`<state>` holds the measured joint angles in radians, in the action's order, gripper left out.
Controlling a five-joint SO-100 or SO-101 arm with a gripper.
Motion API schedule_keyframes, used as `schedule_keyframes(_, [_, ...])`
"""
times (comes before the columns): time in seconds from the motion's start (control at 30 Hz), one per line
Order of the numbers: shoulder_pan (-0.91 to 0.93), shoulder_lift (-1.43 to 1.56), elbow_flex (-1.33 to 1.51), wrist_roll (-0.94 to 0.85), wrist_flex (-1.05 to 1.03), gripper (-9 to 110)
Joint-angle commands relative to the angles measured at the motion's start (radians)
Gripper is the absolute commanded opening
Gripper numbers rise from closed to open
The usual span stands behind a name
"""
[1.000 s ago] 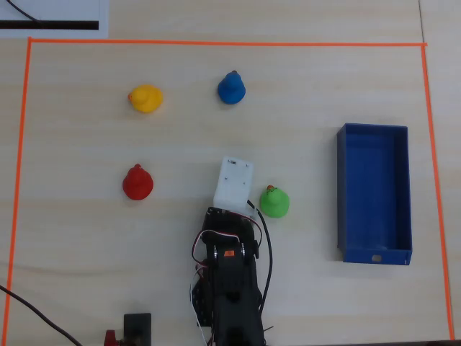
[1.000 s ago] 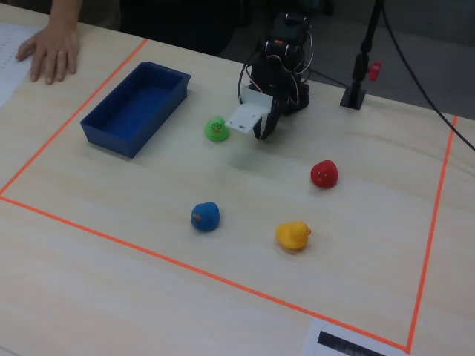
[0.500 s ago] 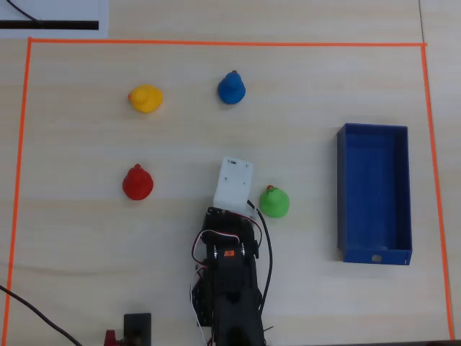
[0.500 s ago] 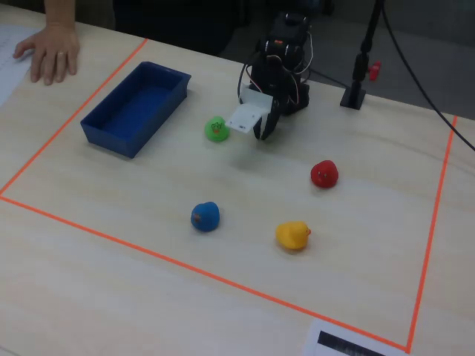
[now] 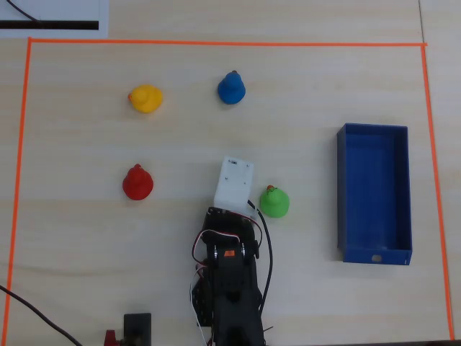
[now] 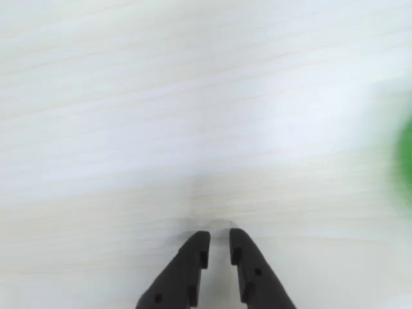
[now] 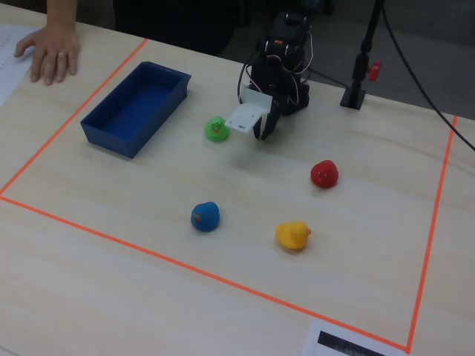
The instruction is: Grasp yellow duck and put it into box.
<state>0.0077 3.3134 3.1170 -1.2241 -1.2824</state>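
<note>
The yellow duck (image 5: 145, 99) sits on the pale wooden table at the upper left of the overhead view; in the fixed view it (image 7: 292, 235) is near the front, right of centre. The blue open box (image 5: 341, 189) lies at the right of the overhead view and at the back left of the fixed view (image 7: 111, 138); it looks empty. My gripper (image 6: 219, 238) hangs low over bare table near the arm's base (image 7: 263, 133), far from the yellow duck. Its black jaws are nearly together with nothing between them. In the overhead view the white wrist camera block (image 5: 234, 180) hides the fingertips.
A green duck (image 5: 274, 202) sits just right of the gripper, a green blur in the wrist view (image 6: 405, 167). A red duck (image 5: 137, 182) and a blue duck (image 5: 231, 88) stand on the table. Orange tape (image 5: 216, 42) frames the area. A person's hand (image 7: 52, 48) rests beyond the box.
</note>
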Motion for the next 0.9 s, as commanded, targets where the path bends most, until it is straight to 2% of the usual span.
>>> schedule_keyframes(0.0, [0.005, -0.002, -0.006, -0.012, -0.02, 2])
schedule_keyframes(0.17, [0.003, -0.058, -0.12, -0.012, -0.002, 24])
schedule_keyframes(0.37, [-0.075, -0.684, -0.816, 0.147, 0.003, 40])
schedule_keyframes(0.53, [-0.176, -1.146, -1.186, 0.273, 0.034, 42])
schedule_keyframes(0.7, [-0.236, -1.473, -1.302, 0.347, 0.184, 44])
schedule_keyframes(0.87, [-0.285, -1.654, -1.376, 0.379, 0.259, 47])
